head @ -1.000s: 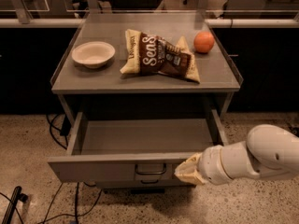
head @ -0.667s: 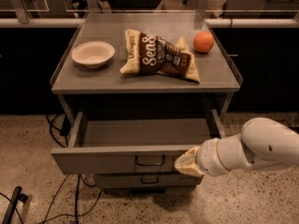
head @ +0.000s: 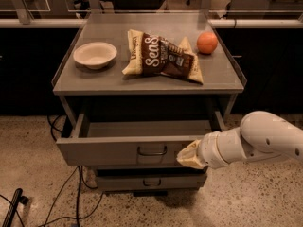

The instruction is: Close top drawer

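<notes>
You have one view only. It looks from in front and above, tilted down, close enough that the flat grey metal worktop [head: 94,82] and the wide, shallow grey top drawer [head: 109,150] fill the middle. The tan-tipped hand [head: 190,156] sits low right, at the drawer front's right end.

The scene is dim and warm in tone. Light falls from above on the flat grey metal cabinet top [head: 94,82], which has a pale sheen toward its far edge. The wide grey top drawer [head: 104,150] is shadowed inside by this top. The tan gripper [head: 191,156], at the right part of the drawer front, is well lit, and the white rounded arm [head: 265,136] is brightest. A dark shadow lies on the speckled floor [head: 28,150] under the cabinet.
</notes>
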Robot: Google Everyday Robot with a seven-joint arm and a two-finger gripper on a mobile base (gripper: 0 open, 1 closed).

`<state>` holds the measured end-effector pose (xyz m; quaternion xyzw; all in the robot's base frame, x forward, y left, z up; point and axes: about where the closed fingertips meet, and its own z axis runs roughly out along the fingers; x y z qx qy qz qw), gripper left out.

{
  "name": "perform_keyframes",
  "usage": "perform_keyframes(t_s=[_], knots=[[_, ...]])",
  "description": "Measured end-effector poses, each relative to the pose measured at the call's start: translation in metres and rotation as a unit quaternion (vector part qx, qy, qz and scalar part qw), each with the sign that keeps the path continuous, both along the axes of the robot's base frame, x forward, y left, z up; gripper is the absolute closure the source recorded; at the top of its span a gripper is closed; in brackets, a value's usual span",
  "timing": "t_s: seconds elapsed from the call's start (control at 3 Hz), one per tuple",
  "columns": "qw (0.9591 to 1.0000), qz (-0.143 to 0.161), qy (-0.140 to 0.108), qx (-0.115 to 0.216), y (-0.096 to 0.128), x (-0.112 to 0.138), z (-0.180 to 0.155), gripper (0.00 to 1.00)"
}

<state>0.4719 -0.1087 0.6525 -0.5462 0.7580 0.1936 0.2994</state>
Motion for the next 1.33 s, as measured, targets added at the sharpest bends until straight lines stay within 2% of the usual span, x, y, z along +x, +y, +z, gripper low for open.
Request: perform_keyframes(t_s=[0.33,0.67,1.0,1.33], knots=[[1.0000,0.000,0.000,0.000,0.000,0.000,0.000,0.57],[0.9999,0.010,0.009,0.006,0.002,-0.016,-0.007,0.36],[0.9999,0.010,0.011,-0.003,-0.004,0.009,-0.018,0.11],[0.9999,0.008,0.003,-0.011,-0.007,0.023,-0.015,0.00]])
